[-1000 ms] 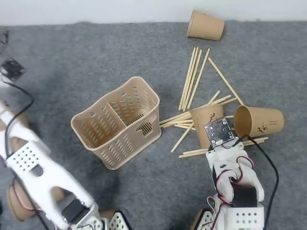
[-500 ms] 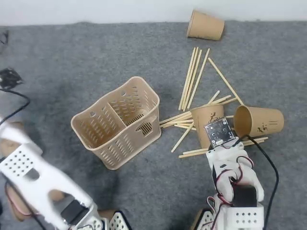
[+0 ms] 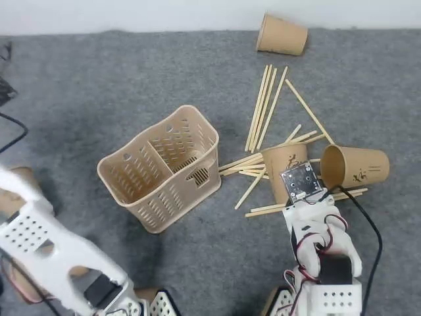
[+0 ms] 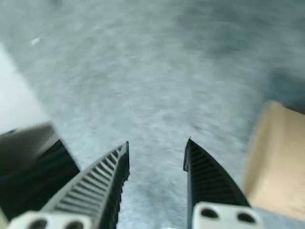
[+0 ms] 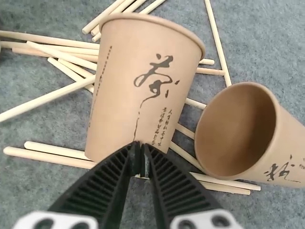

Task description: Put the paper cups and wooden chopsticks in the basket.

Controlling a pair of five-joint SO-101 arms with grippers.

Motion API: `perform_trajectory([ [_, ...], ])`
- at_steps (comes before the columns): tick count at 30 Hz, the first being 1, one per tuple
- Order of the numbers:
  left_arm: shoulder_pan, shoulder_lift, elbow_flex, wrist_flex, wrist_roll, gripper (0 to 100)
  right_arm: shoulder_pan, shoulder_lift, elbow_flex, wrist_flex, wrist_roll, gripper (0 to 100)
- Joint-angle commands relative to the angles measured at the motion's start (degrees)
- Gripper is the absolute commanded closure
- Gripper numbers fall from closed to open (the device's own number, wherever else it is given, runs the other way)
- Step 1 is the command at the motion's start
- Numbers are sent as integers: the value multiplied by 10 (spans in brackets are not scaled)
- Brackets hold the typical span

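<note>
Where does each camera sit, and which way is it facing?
High view: fixed overhead, looking down on basket, chopsticks; both arms along the near edge.
Left wrist view: on the left wrist, facing grey mat past open jaws.
Right wrist view: on the right wrist, facing a paper cup past shut jaws.
Shared: high and right wrist views both show that cup.

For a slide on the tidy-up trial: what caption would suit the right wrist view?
Right gripper, shut, at the base of one paper cup; second cup lies beside it over scattered chopsticks.
</note>
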Motion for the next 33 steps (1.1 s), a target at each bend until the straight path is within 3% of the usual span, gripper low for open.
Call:
perform_trajectory([
  [1, -10, 2, 8, 0, -4, 808, 1, 1, -2, -5, -1, 991],
  [9, -13, 9, 8, 200, -135, 808, 1, 1, -1, -7, -1, 991],
  [23, -54, -11, 22, 201, -176, 806, 1, 1, -1, -7, -1, 991],
  [26, -42, -77, 99, 202, -178, 806, 1, 1, -1, -7, -1, 991],
  [33, -20, -346, 414, 200, -283, 807, 1, 1, -1, -7, -1, 991],
])
